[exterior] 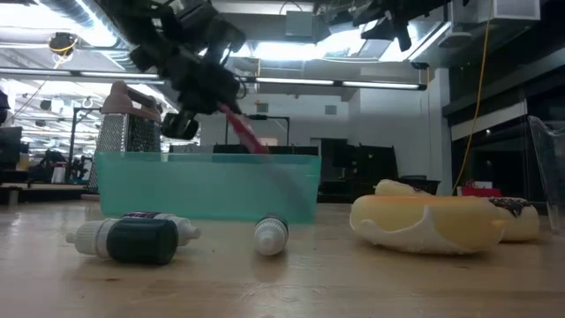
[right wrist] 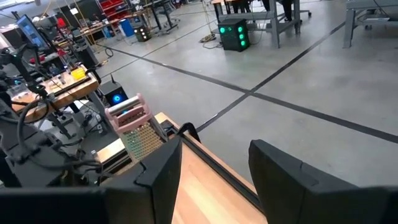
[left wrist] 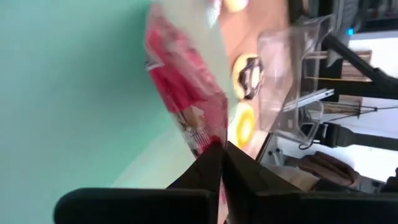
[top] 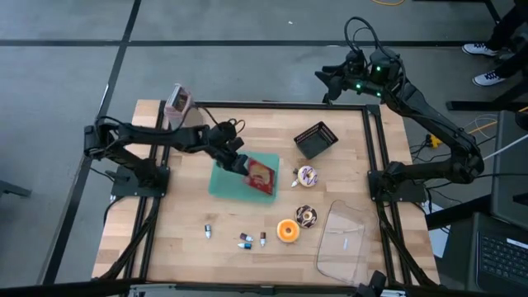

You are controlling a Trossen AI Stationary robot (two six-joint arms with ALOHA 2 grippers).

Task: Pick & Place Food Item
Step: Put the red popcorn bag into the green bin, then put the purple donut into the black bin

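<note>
Over the table, high view: the teal tray [top: 224, 181] is lying near the middle of the wooden table [top: 181, 239] and is serving as the landmark.
Left gripper: the left gripper [top: 245, 167] is hanging over the tray, its jaws pressed together on the red food packet [top: 261, 176].
Red food packet: it is sitting over the tray's edge that faces the two donuts, tilted; I cannot tell if it is touching the tray.
Right gripper: the right gripper [top: 327, 82] is waiting well apart from the tray, beyond the table's far edge, with its jaws spread.
Other things: the black basket [top: 316, 139] and the sprinkled donut [top: 307, 175] are lying beside the tray toward the right arm; the chocolate donut [top: 306, 216], the orange donut [top: 287, 231] and the clear container [top: 345, 239] are lying farther from the tray; the grater [top: 177, 101] is standing at the table's far edge.

Low view: the left gripper [exterior: 212, 104] is holding the packet [exterior: 247, 132] slanted above the tray's [exterior: 207, 185] rim; three small bottles [exterior: 137, 237] are lying in front of the tray.

Left wrist view: the fingertips [left wrist: 214, 163] are pinching the packet's [left wrist: 186, 93] edge over the tray's [left wrist: 68, 81] teal floor.

Right wrist view: the right gripper's fingers [right wrist: 286, 168] are standing apart with nothing between them; the grater [right wrist: 134, 124] is showing beyond.
</note>
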